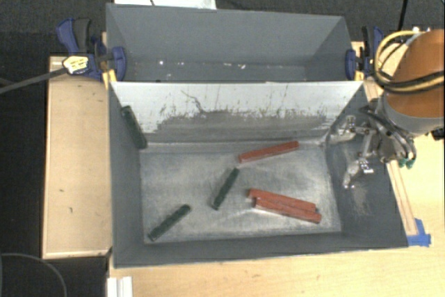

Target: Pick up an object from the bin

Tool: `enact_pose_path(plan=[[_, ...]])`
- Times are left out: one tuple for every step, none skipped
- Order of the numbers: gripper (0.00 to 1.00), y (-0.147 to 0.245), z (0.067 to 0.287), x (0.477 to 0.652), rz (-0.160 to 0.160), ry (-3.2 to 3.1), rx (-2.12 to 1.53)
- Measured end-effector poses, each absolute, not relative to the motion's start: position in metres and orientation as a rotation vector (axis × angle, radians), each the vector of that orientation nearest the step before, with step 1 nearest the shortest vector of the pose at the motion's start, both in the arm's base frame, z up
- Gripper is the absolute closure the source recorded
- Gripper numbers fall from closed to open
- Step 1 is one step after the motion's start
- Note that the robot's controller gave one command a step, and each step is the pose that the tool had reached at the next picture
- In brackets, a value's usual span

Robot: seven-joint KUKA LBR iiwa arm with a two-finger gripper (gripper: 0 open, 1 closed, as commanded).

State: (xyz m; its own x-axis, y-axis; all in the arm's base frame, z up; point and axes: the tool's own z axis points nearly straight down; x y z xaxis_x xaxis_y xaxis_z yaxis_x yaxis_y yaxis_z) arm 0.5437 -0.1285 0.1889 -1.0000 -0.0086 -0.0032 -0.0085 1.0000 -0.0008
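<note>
Red-brown sticks (284, 206) lie apart, view-left of the end effector (354, 176), whose grip I cannot tell.

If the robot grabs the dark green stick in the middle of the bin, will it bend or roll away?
Probably not bend: the green stick lies perfectly straight, so it looks stiff. It is thin, so likely light. Pushed sideways it might slide or roll across the flat bin floor.

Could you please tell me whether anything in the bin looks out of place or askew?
One dark green stick lies up on the bin's left sloped wall, away from the floor where the other green sticks and the red-brown sticks lie scattered. Nothing looks spilled or broken.
</note>
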Motion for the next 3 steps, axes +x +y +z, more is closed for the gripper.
enact_pose_path(plan=[[0.00, -0.128, 0.189, 0.544, -0.001, 3.138, -0.012], [0.00, -0.101, 0.139, 0.529, -0.004, 3.131, -0.089], [1.00, -0.105, 0.075, 0.519, -0.008, 3.123, -0.087]])
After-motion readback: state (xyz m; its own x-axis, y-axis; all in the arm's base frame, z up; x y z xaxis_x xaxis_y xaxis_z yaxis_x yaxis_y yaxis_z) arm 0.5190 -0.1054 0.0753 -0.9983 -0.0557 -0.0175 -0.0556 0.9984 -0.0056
